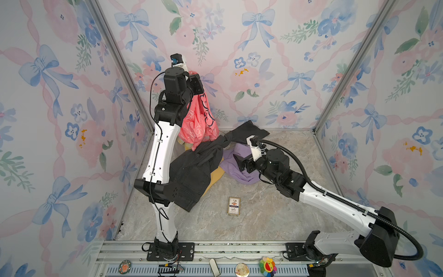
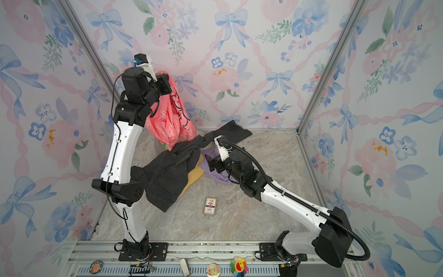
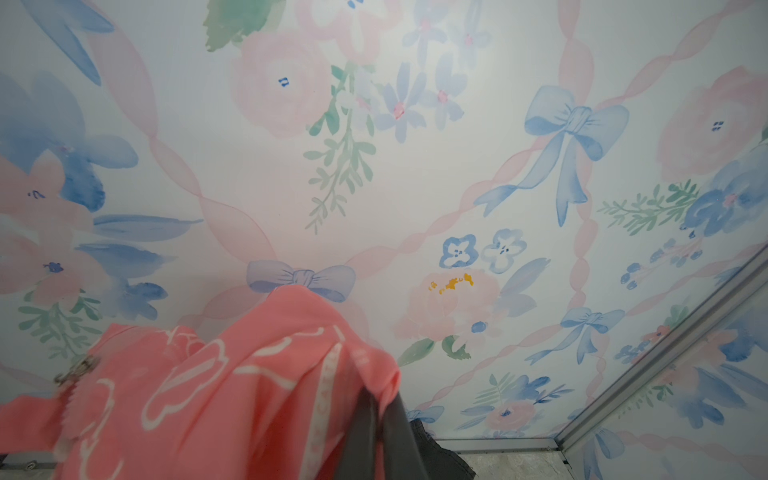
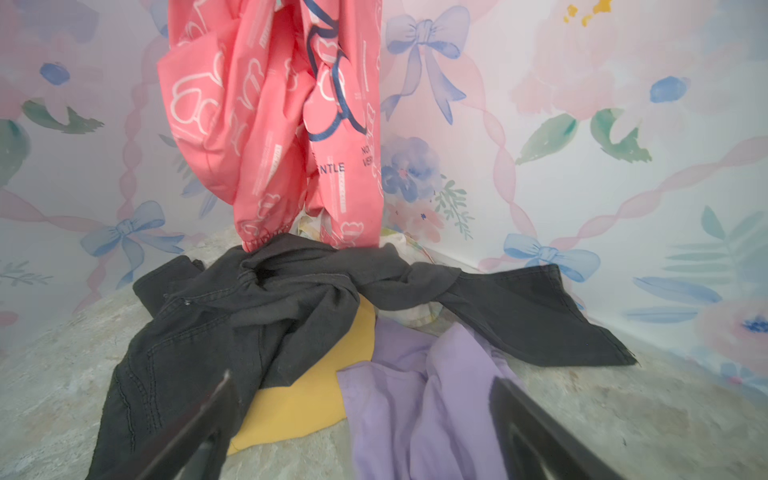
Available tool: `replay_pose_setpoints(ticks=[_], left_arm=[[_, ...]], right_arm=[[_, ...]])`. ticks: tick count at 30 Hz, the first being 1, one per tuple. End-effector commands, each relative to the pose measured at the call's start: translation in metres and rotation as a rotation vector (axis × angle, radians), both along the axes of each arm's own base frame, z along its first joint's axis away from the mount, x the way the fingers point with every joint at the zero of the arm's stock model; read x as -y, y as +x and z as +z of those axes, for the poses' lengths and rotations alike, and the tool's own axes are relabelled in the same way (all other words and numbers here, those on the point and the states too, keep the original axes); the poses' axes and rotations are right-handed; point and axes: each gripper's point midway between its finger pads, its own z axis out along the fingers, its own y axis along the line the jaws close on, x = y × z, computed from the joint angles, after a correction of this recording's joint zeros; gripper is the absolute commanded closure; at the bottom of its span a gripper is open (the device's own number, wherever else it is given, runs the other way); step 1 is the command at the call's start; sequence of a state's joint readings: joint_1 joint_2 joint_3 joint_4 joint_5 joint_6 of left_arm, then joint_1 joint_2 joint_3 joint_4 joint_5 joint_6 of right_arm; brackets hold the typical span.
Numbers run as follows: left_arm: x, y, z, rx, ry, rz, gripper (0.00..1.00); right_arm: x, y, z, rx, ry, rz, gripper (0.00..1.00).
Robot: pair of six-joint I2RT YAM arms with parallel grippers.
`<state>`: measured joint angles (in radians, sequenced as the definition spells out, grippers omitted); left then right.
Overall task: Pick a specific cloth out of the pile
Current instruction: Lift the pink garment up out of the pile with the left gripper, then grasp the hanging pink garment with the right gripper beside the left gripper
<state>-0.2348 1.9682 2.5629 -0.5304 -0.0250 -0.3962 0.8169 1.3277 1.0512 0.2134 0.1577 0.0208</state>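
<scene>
We see left gripper (image 1: 198, 84) clamped on coral-pink bear-print cloth (image 1: 199, 122), which hangs high near back-left corner, lower end meeting pile (image 1: 191, 172) (dark grey jeans (image 4: 291, 299) over mustard cloth (image 4: 316, 395), lilac cloth (image 4: 415, 395) beside). Right gripper (image 1: 239, 162) raised near lilac cloth, jaws wide, gripping nothing. Marble-look tabletop (image 1: 251, 223); floral walls (image 1: 287, 48) on three sides. Small card box (image 1: 233, 205) lies apart, toward front. We find open surface front and right.

Over pile (image 1: 191, 172) rear hangs cloth (image 1: 197, 123), box (image 1: 233, 205) in frt.
</scene>
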Motion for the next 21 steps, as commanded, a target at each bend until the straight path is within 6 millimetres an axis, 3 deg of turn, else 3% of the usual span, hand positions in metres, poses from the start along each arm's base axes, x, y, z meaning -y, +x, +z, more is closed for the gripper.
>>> replay_pose_setpoints(ticks=[1,10,15,21], left_arm=[[0.011,-0.031,0.046,0.128,-0.034,-0.091,1.0],[0.037,-0.042,0.023,0.07,0.009,-0.138,1.0],[0.045,-0.053,0.015,0.049,0.026,-0.161,1.0],[0.047,-0.067,0.002,0.014,0.04,-0.173,1.0]], right_arm=[[-0.027,-0.003,0.067,0.189,0.17,0.107,0.03],[-0.067,0.036,0.113,0.299,0.397,0.171,0.03],[-0.086,0.087,0.101,0.307,0.43,0.145,0.03],[-0.085,0.13,0.09,0.364,0.443,0.033,0.03]])
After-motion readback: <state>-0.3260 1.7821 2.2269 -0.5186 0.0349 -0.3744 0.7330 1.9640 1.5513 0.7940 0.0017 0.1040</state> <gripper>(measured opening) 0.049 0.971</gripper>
